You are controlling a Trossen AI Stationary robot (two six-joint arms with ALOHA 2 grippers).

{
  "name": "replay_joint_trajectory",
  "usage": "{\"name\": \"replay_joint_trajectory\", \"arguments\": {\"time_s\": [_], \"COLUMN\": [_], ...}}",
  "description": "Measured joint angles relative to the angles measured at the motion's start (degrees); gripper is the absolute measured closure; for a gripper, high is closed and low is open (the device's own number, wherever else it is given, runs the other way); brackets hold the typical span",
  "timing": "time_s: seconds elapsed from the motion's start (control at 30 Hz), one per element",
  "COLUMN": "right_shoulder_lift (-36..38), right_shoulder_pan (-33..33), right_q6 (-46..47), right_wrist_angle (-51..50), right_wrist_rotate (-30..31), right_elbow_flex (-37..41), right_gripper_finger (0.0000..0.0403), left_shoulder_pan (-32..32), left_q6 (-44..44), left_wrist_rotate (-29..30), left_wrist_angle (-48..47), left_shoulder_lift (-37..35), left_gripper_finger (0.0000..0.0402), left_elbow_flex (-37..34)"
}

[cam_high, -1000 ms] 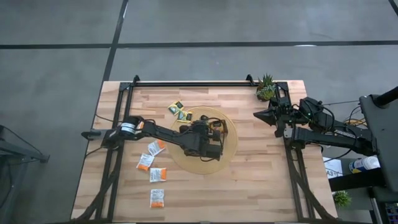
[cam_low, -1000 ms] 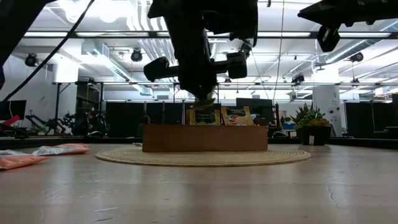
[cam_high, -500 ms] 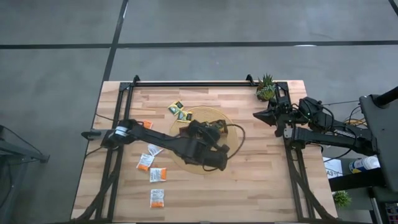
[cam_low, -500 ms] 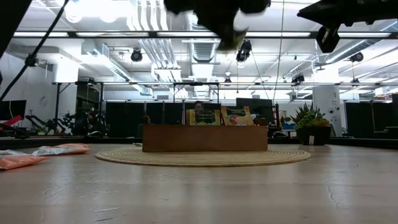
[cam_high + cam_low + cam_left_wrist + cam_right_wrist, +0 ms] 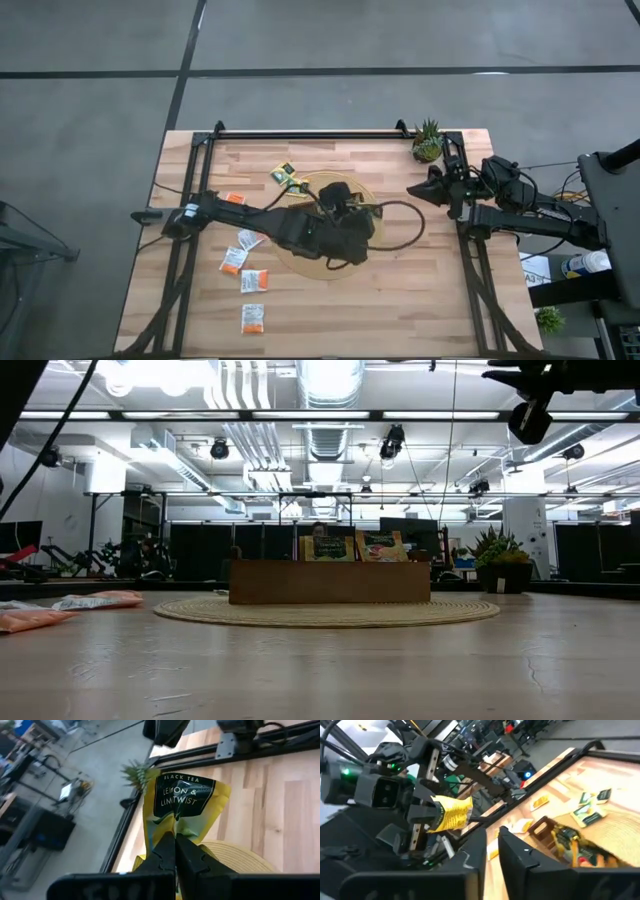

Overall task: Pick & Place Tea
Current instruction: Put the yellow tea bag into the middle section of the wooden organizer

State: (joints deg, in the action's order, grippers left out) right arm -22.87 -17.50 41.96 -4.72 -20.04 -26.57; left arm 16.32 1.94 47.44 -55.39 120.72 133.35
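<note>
Left wrist view shows the left gripper [image 5: 175, 851] pinched tight on a yellow-green tea sachet [image 5: 182, 805], lifted over the tray [image 5: 330, 581]. Right gripper [image 5: 492, 842] sits off beside it, fingers only slightly apart, holding nothing.

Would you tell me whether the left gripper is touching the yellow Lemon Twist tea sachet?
Touching. The left wrist view shows the left gripper with its fingers pinched shut on the lower edge of the yellow tea sachet, holding it up above the table.

Left arm's stretched out across the table with its gripper [image 5: 175, 851] up above the round woven mat [image 5: 372, 255], fingers pinched tight on a yellow-green tea sachet [image 5: 182, 802]. Right arm's parked off beyond the mat's right side, its gripper [image 5: 492, 840] open just a crack.
</note>
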Motion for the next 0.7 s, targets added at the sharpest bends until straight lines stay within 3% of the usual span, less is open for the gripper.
{"name": "replay_joint_trajectory", "arguments": {"time_s": [0.33, 0.53, 0.7], "right_shoulder_lift": [-2.2, -6.0, -11.5], "right_shoulder_pan": [0.0, 0.0, 0.0], "right_q6": [9.8, 9.5, 6.1], "right_wrist_angle": [0.5, 0.4, -5.0], "right_wrist_rotate": [-4.0, -4.6, -4.5], "right_elbow_flex": [0.0, -2.5, -8.1], "right_gripper_finger": [0.0259, 0.0248, 0.0248], "left_shoulder_pan": [-3.5, -5.2, -5.7], "left_q6": [-1.8, -1.4, -1.2], "left_wrist_rotate": [-4.9, -10.3, -10.9], "left_wrist_angle": [-1.1, -1.1, -1.2], "left_shoulder_lift": [0.1, 0.1, 0.1], "left_gripper_finger": [0.0401, 0.0402, 0.0401], "left_elbow_flex": [0.2, -0.5, -0.5]}}
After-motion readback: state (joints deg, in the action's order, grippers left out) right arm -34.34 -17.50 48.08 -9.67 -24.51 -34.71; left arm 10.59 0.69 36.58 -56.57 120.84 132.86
